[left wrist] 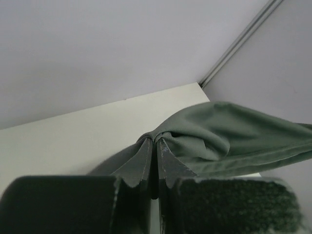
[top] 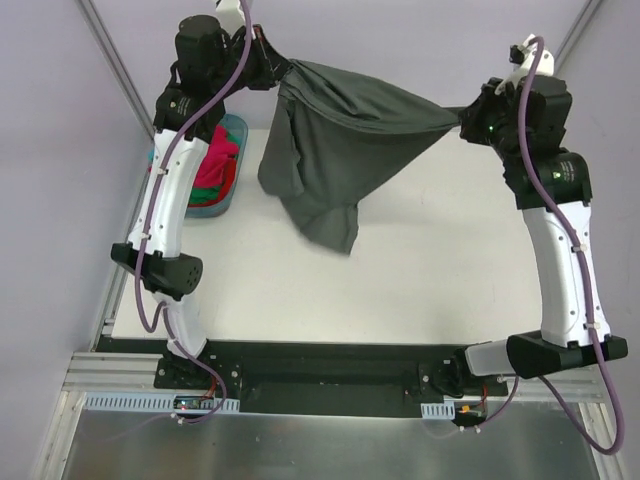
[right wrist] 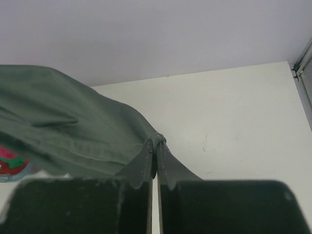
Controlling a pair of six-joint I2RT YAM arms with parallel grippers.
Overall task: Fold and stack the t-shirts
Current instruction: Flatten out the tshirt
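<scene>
The dark charcoal grey t-shirt (top: 335,150) hangs stretched in the air between my two grippers above the back of the white table (top: 420,270). My left gripper (top: 283,72) is shut on its left end and my right gripper (top: 458,122) is shut on its right end. The cloth sags down, its lowest fold near the table at the middle. In the left wrist view the jaws (left wrist: 156,142) pinch bunched grey cloth (left wrist: 229,131). In the right wrist view the jaws (right wrist: 157,142) pinch cloth (right wrist: 68,126) too. Pink-red, red and green shirts (top: 215,165) lie in the basket.
A teal plastic basket (top: 235,135) stands at the table's back left, partly behind my left arm. Its coloured contents peek into the right wrist view (right wrist: 10,163) at lower left. Grey walls stand close behind the table.
</scene>
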